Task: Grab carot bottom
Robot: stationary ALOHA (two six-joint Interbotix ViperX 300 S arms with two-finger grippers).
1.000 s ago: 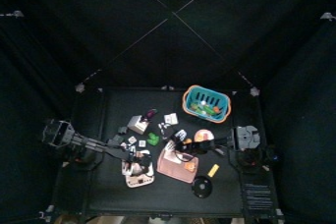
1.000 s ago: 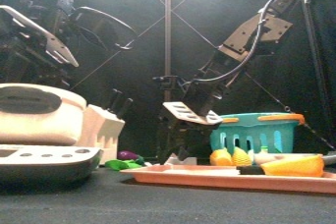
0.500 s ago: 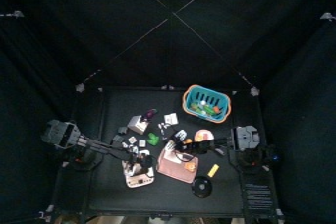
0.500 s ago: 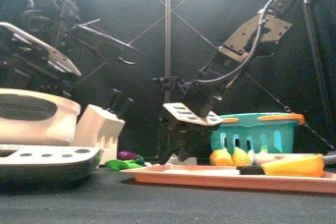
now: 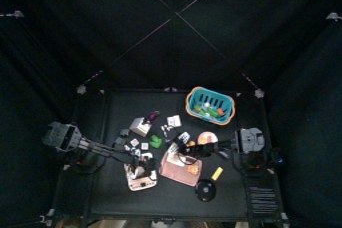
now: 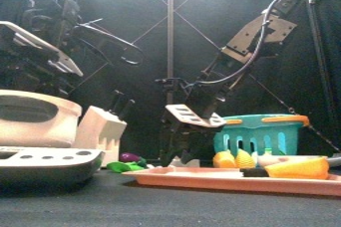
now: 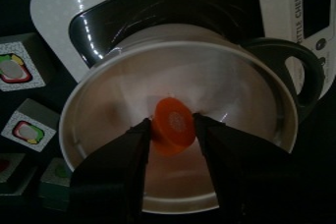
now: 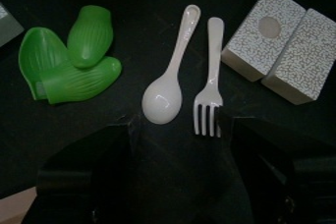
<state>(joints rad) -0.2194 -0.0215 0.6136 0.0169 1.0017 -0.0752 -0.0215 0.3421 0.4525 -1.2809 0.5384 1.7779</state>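
In the left wrist view my left gripper [image 7: 175, 130] is down inside the pot on a white toy stove. Its jaws stand tight against both sides of a round orange carrot piece [image 7: 174, 122]. In the top view that arm reaches over the stove [image 5: 138, 180] at the table's front left. A yellow-orange piece of toy food lies on the pink tray [image 6: 200, 180] in the front view. My right gripper [image 8: 184, 135] is open and empty, hanging above a white toy spoon [image 8: 168, 88] and fork [image 8: 209, 100].
Green pea pods [image 8: 63, 61] and two speckled grey blocks [image 8: 282, 46] lie next to the spoon and fork. A teal basket [image 5: 210, 101] with toy food stands at the back right. Small blocks [image 7: 24, 130] lie beside the stove. A black bowl [image 5: 207, 190] sits at the front edge.
In the front view the left arm has shifted lower and to the right over the stove. The right arm has not moved.
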